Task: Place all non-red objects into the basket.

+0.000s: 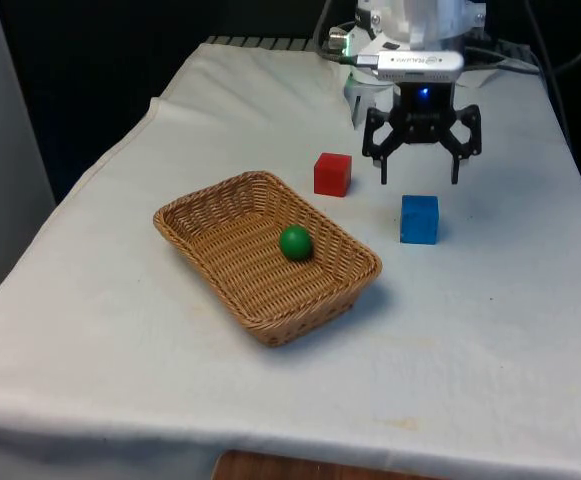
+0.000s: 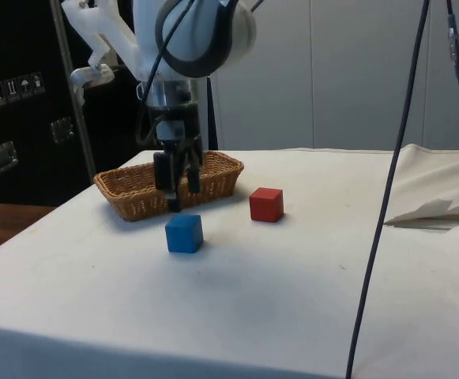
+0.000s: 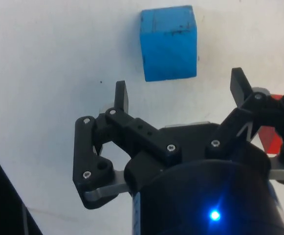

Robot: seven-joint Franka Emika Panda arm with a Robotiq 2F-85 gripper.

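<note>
Lab, cloth-draped table [image 1: 490,330], dark cabinets [image 2: 16,103]

My table [image 1: 490,330] wears a white cloth [image 2: 308,284], rumpled at one end. Black curtains [image 1: 90,70] hang beyond it; dark cabinets [image 2: 16,118] and pale wall panels [image 2: 355,71] stand alongside.

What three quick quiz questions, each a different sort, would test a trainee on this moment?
1. True or false: the green ball lies inside the basket.
2. Which cube sits nearest the end effector? A) red cube B) blue cube
3. Fill in: the end effector's fingers are ____ and hold nothing.

Key: 1 true; 2 B; 3 open.
</note>
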